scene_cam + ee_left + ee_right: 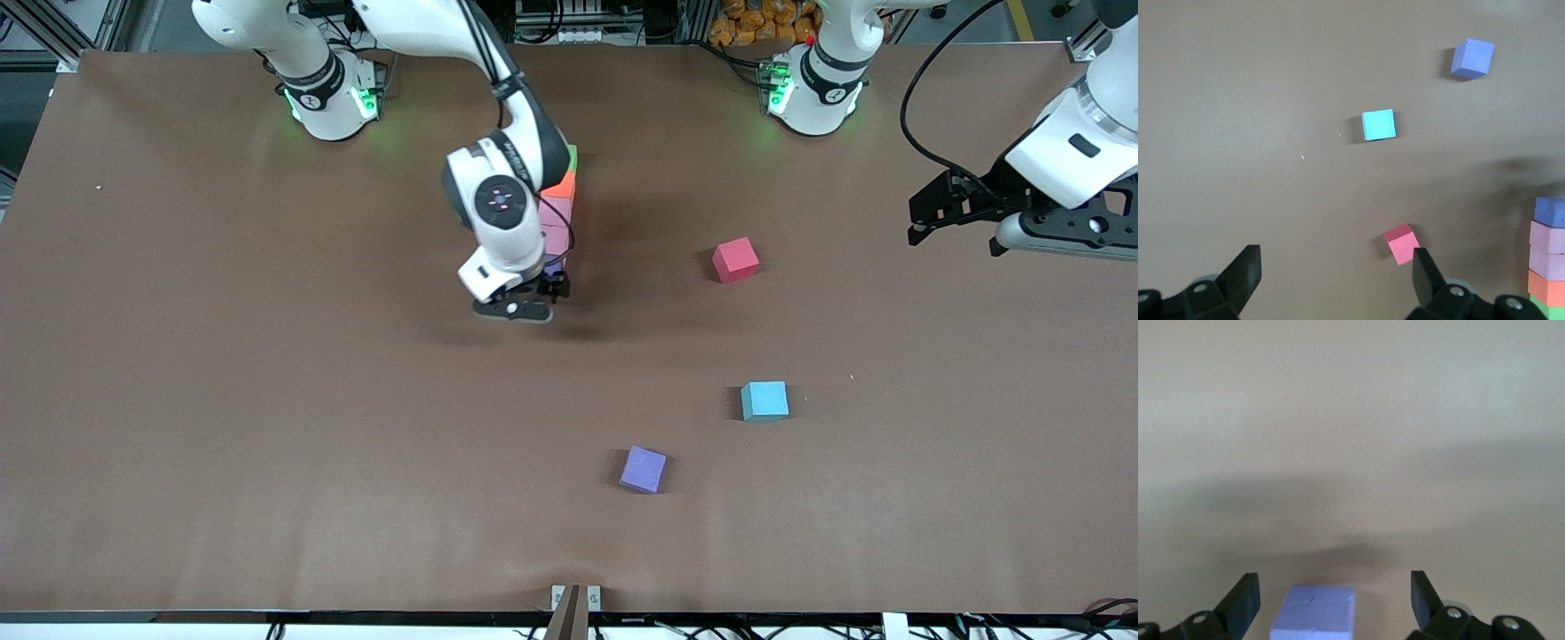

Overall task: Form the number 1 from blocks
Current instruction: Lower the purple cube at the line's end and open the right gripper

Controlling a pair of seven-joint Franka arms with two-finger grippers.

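The blocks are seen in the front view as a straight row on the brown table (222,400), running from near the robots' bases toward the camera: a green block (573,158) farthest from the camera, then an orange block (564,186), two pink blocks (558,227), and a purple block (555,264) nearest, mostly hidden by the right arm. The right gripper (538,293) is held low over the purple end of the row. A second purple block (643,468) lies alone, well apart and much nearer the camera. A red block (735,260) and a cyan block (765,400) lie toward the left arm's end of the table. The left gripper (956,209) waits raised over that end of the table.

In the left wrist view, the left gripper (1335,277) is shown with its fingers (1245,273) spread wide and nothing between them. The red block (1402,243), the cyan block (1378,125) and the lone purple block (1472,58) are seen apart on the table, and the row is seen at the picture's edge.

In the right wrist view, the right gripper (1335,600) is shown with its fingers (1243,597) spread apart. The purple block (1315,613) lies between them, untouched by either finger.
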